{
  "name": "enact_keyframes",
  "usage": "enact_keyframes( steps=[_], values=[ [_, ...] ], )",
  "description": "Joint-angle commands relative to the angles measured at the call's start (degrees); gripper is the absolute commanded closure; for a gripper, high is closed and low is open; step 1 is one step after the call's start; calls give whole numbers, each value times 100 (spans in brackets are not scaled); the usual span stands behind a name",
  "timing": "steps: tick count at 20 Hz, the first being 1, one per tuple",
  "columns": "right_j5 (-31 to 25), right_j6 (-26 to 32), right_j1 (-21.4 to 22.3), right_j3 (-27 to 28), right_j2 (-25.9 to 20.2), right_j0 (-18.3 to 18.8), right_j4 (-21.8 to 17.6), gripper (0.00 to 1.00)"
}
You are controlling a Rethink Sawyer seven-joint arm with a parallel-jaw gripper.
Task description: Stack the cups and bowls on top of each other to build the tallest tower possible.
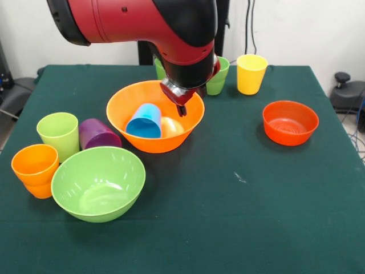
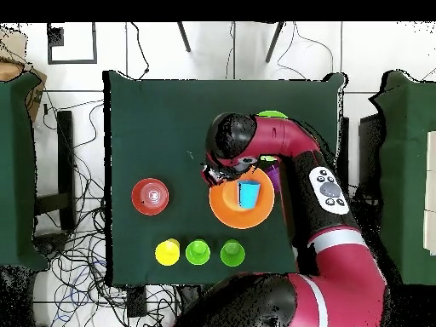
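1. Dark green table [image 1: 256,194], white wall behind; cups and bowls are scattered across the cloth.
2. The gripper [image 1: 181,105] hangs over the far rim of the large orange bowl [image 1: 128,123]; whether it is clenched or released, I cannot tell.
3. The blue cup [image 1: 145,121] lies tipped inside that bowl, just beside and below the gripper.
4. Light, stiff, glossy plastic, likely slippery: pinching the cup's rim wall looks best.
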State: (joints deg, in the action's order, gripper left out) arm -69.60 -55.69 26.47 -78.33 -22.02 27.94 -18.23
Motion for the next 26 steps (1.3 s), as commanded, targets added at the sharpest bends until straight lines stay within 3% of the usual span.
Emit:
enact_keyframes(
  steps=[1,22,26],
  values=[
    [-566,665,-163,519,-236,-86,-425,0],
    [-156,791,-425,405,-255,119,-479,0],
    [-374,854,-422,451,-232,108,-509,0]
  ],
)
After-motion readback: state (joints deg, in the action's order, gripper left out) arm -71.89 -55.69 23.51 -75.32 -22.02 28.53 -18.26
